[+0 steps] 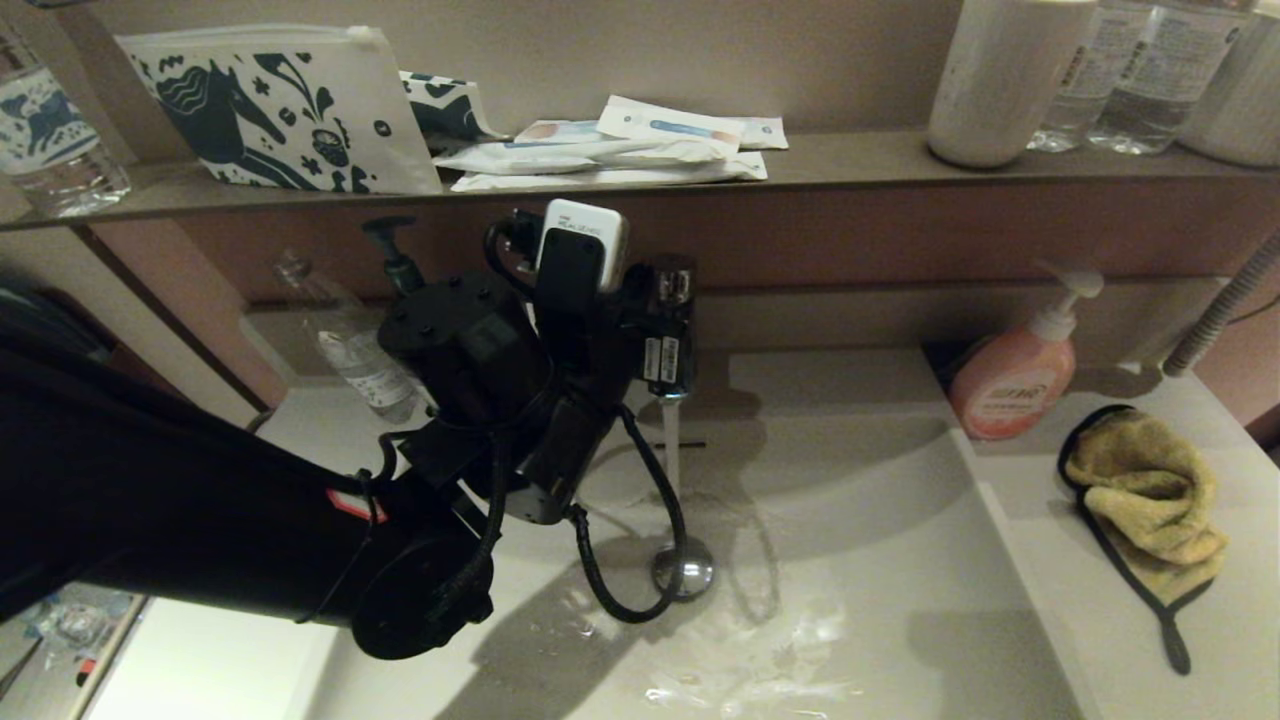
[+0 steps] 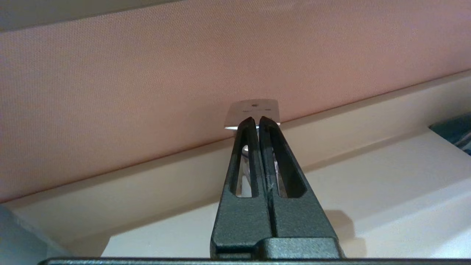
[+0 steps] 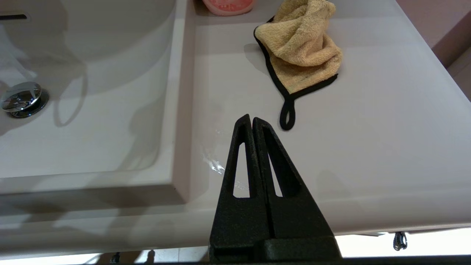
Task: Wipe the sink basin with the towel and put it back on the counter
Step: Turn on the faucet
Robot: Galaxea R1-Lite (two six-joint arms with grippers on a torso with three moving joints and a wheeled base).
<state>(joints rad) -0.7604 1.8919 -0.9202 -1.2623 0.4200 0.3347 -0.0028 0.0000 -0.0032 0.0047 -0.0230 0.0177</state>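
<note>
The mustard-yellow towel (image 1: 1150, 500) (image 3: 301, 51) lies crumpled on the off-white counter (image 1: 1100, 640) (image 3: 368, 140) right of the sink basin (image 1: 880, 560) (image 3: 92, 121); its black loop points toward the front edge. My left gripper (image 2: 256, 119) is shut, with its tips against the chrome tap lever (image 2: 254, 110) at the back of the basin. A thin stream of water (image 1: 671, 440) runs from the tap (image 1: 668, 330) toward the drain plug (image 1: 683, 570) (image 3: 24, 99). My right gripper (image 3: 251, 118) is shut and empty over the counter's front part, just short of the loop. It is out of the head view.
A pink soap pump bottle (image 1: 1015, 375) stands behind the towel. A clear bottle (image 1: 350, 340) sits at the basin's back left. The brown shelf (image 1: 850, 160) above holds pouches, packets and bottles. A corrugated hose (image 1: 1220, 310) hangs at the far right. The basin floor is wet.
</note>
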